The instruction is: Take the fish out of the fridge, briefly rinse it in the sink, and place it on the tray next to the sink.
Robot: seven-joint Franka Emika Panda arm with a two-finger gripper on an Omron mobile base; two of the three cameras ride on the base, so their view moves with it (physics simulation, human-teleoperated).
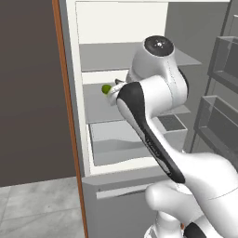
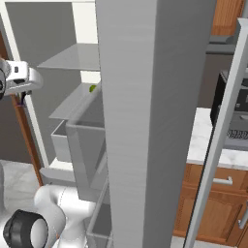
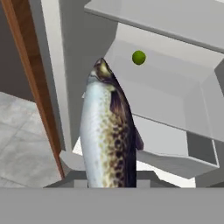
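In the hand view the fish (image 3: 107, 131) rose from the bottom centre of the frame, head uppermost and its lower end cut off at the bottom edge, so close to the camera that I judged it held. The finger tips themselves were hidden, and how wide the jaws stood could not be told. Beyond it, toward the upper right, lay the white interior of the fridge (image 3: 175, 100), with a small green lime (image 3: 138, 57) on a grey shelf (image 3: 166, 19). In the left base view the arm (image 1: 153, 93) stood before the open compartment at mid-frame. The step in hand looked like the take-out. Next, the fish needed carrying clear of the orange-brown edge trim (image 3: 33, 83) toward the sink.
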